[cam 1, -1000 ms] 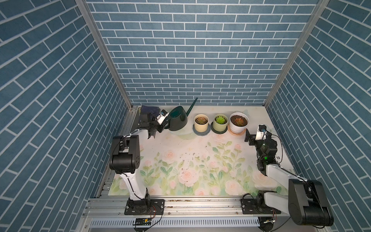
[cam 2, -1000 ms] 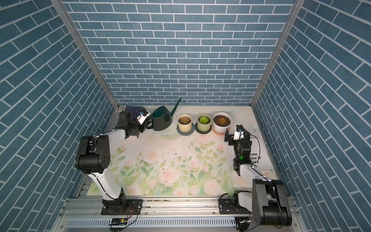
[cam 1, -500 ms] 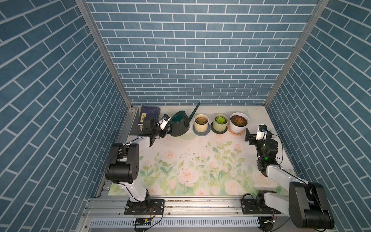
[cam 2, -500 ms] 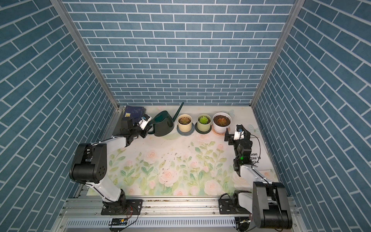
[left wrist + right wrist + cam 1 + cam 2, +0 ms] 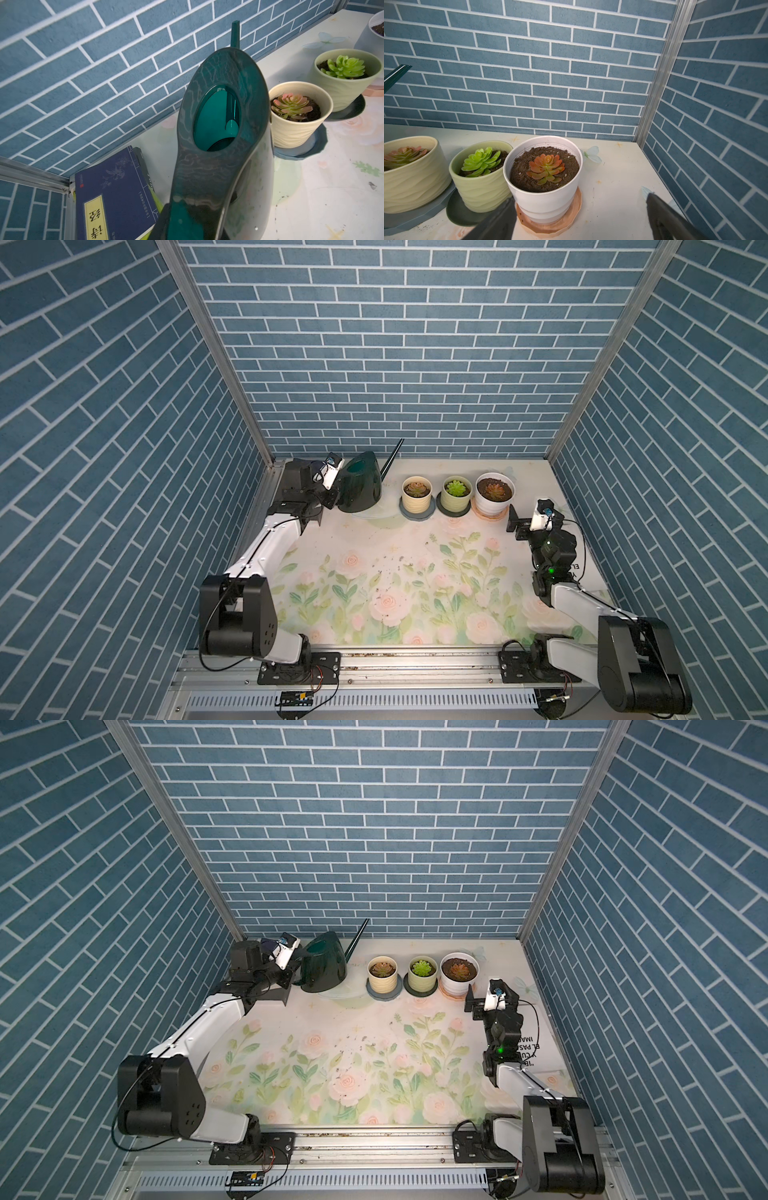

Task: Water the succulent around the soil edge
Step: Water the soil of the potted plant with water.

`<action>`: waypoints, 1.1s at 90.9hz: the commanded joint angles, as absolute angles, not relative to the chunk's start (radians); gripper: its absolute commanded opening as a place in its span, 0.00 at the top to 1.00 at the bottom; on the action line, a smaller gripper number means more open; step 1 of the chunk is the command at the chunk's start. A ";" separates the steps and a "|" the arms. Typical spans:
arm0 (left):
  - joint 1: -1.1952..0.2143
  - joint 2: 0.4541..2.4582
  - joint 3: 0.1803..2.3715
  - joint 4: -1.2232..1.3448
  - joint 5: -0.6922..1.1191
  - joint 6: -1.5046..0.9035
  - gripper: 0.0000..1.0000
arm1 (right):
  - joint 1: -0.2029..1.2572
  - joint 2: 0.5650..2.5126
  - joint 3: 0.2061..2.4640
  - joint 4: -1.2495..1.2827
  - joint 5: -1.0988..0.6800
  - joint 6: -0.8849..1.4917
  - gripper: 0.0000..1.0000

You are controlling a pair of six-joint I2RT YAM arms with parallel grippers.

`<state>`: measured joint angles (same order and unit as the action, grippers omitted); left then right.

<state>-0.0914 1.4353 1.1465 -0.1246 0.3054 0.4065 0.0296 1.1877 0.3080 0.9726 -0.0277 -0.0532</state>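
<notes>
in the 11 o'clock corner of the flowered table (image 5: 415, 547), your left gripper (image 5: 332, 498) pinches the handle (image 5: 199, 176) of the dark green translucent plastic watering can (image 5: 360, 485). likely stiff, slippery, spout-heavy: grip that handle firmly. the row of three small potted succulents (image 5: 456, 489) stands at its 3 o'clock; right gripper (image 5: 580, 199) spread, empty.

Upright dark green watering can (image 5: 359, 489) beside succulents (image 5: 456, 488)

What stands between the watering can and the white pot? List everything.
Two potted succulents, seen in both top views: a cream pot next to the watering can, then a green pot beside the white pot, each on a dark saucer.
</notes>
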 commanded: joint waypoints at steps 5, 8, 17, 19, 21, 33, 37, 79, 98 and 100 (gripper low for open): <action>-0.187 1.414 1.336 -0.363 0.231 0.359 1.00 | 0.026 1.231 0.284 1.079 -0.041 -0.073 0.01; -0.195 1.423 1.381 -0.429 0.238 0.354 1.00 | 0.027 1.242 0.284 1.088 -0.041 -0.074 0.00; -0.246 1.418 1.444 -0.542 0.179 0.377 1.00 | 0.028 1.276 0.288 1.098 -0.039 -0.075 0.01; -0.259 1.410 1.446 -0.555 0.162 0.388 1.00 | 0.028 1.284 0.288 1.102 -0.039 -0.075 0.01; -0.267 1.400 1.445 -0.562 0.145 0.396 1.00 | 0.027 1.289 0.288 1.106 -0.038 -0.075 0.01; -0.306 1.350 1.460 -0.614 0.023 0.458 1.00 | 0.028 1.314 0.288 1.121 -0.038 -0.074 0.01; -0.315 1.348 1.479 -0.666 -0.025 0.496 1.00 | 0.027 1.316 0.288 1.124 -0.037 -0.074 0.01; -0.383 1.309 1.593 -0.827 -0.248 0.792 1.00 | 0.027 1.307 0.276 1.135 -0.010 -0.086 0.00; -0.464 1.369 1.585 -0.783 -0.463 0.905 1.00 | 0.027 1.311 0.273 1.143 -0.015 -0.083 0.01; -0.466 1.378 1.598 -0.783 -0.458 0.908 1.00 | 0.027 1.312 0.273 1.144 -0.015 -0.084 0.01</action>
